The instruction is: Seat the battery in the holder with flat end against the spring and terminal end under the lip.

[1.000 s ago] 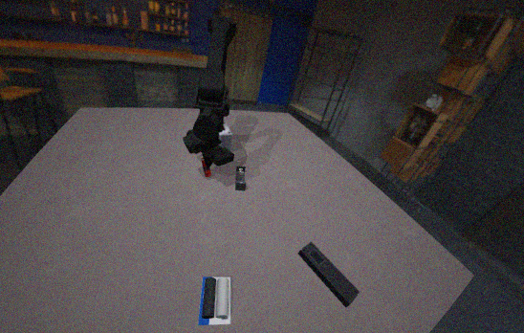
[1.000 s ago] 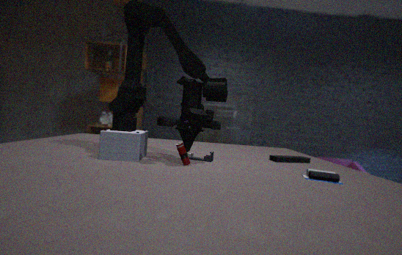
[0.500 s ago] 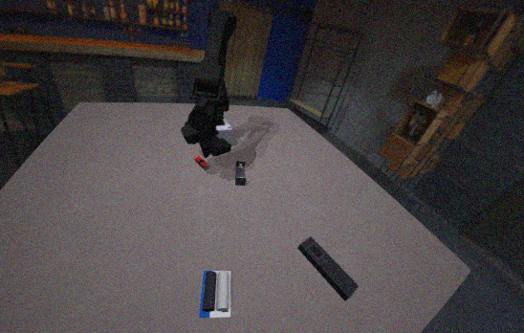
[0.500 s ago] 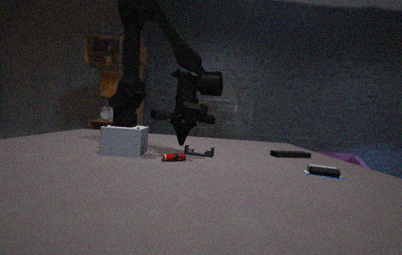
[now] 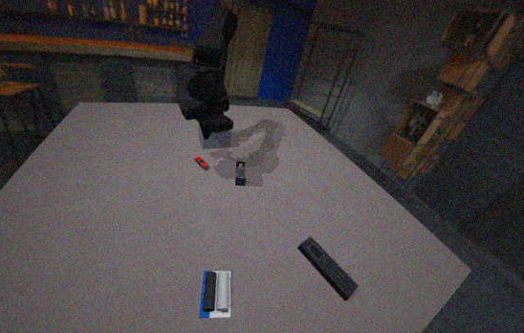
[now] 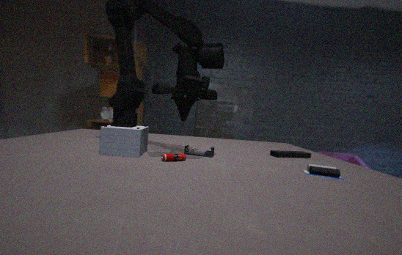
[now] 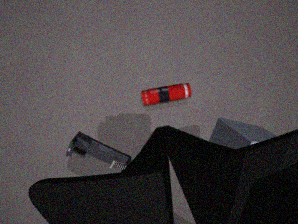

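The red battery with a black band lies on its side on the table, outside the holder. Its pale-ringed end points towards the white box in the exterior view. The black holder sits on the table a short way from the battery, with its channel empty. My gripper is shut with nothing between the fingertips. It hangs above the table, clear of both battery and holder. The fingers hide the near end of the holder in the wrist view.
A pale open-topped box stands near the arm's base, close to the battery. A dark remote-like bar and a blue and white card with a black and a white cylinder lie farther off.
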You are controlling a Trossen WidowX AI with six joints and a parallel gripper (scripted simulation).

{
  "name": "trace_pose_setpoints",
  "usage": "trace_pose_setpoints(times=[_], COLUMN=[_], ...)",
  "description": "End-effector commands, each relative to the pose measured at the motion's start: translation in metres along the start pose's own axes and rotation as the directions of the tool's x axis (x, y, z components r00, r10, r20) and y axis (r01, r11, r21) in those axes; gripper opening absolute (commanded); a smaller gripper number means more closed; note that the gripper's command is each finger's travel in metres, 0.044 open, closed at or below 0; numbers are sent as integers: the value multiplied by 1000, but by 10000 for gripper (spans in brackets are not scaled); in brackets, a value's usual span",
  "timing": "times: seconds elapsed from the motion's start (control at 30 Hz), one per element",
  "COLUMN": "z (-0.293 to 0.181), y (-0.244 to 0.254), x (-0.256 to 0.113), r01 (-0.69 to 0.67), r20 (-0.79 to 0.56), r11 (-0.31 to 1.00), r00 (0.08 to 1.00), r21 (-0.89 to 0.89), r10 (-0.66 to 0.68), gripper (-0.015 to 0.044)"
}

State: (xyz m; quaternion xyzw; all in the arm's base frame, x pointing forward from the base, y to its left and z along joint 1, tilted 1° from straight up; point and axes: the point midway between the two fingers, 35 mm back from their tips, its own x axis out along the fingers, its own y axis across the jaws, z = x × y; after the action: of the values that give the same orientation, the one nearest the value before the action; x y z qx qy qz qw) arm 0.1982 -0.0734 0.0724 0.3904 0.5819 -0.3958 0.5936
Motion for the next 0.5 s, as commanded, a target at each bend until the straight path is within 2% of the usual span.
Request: trace_pose_setpoints(times=[0.0, 0.1, 0.13, 0.27, 0.4, 0.47], z=[0, 0, 0, 2, 3, 3], y=[0, 0, 0, -4, -10, -13], x=[0, 0, 1, 17, 35, 44], r01=[0, 0, 0, -1, -3, -4], r20=[0, 0, 0, 2, 4, 5], r11=[1000, 1000, 1000, 935, 711, 550], r00=[1000, 1000, 1000, 1000, 1000, 1000], r21=[0, 0, 17, 355, 703, 835], r10=[0, 0, 0, 1, 1, 1], gripper=[0, 0, 26, 131, 232, 232])
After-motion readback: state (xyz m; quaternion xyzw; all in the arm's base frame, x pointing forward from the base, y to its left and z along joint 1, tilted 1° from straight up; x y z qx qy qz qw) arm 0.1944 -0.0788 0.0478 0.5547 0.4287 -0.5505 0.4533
